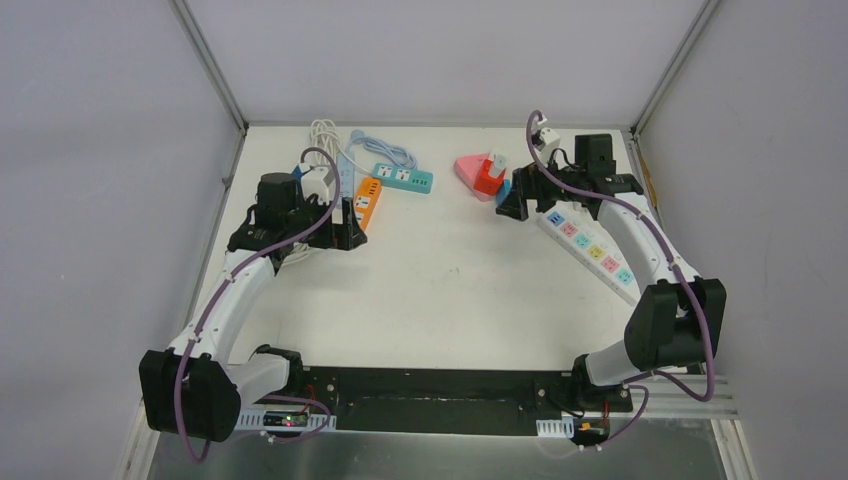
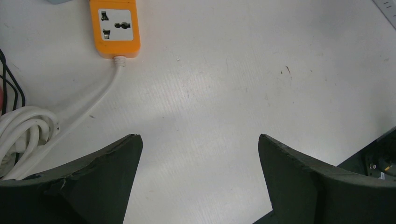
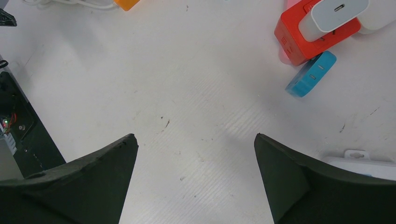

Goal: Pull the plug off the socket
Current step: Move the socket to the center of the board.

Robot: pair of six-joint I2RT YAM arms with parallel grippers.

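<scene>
Left gripper (image 2: 200, 140) and right gripper (image 3: 195, 138) both gape fully wide above the white table (image 2: 224, 70), gripping and touching nothing I can see.

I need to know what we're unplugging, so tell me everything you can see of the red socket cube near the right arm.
The red socket cube is a boxy block of smooth-looking plastic with rounded edges. It lies on a pink piece at the far side of the white table, ahead of the right arm. A white charger is plugged into one face. A blue adapter lies against its lower edge. The pink piece sticks out from under it.
</scene>
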